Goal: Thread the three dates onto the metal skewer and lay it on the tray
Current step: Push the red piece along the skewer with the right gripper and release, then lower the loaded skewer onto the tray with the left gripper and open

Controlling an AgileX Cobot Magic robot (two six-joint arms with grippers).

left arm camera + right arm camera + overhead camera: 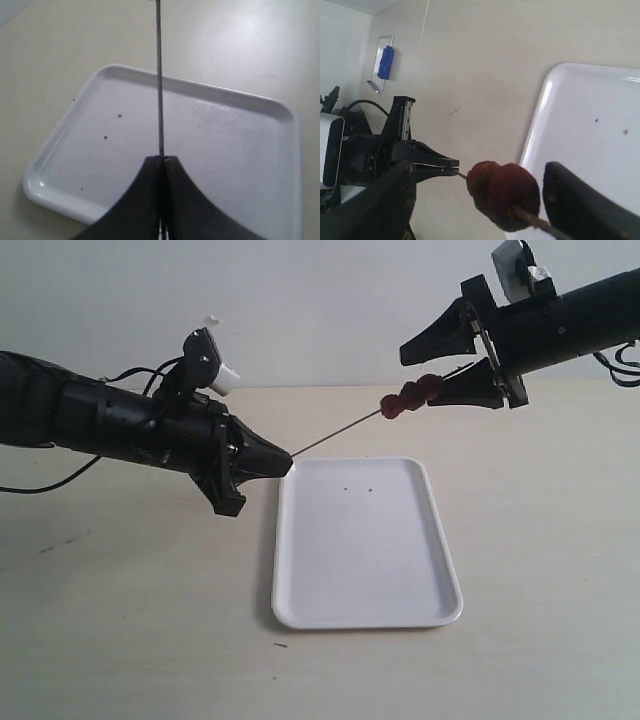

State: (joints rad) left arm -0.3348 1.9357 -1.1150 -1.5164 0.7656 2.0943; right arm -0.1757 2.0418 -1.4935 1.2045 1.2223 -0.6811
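Skewer [335,433] with dates [410,397], white tray [360,560] — beige tabletop [130,620], pale wall [300,310]

Dates [502,192] on skewer [540,223], between parted fingers [577,202], tray [590,100] beyond

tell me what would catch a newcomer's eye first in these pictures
A thin metal skewer hangs in mid-air across the middle, three dark red dates bunched near one end. The left gripper is clamped shut on its bare end, and the right gripper stands open around the dates. Under it, a white tray lies on the table, bare but for a few specks.
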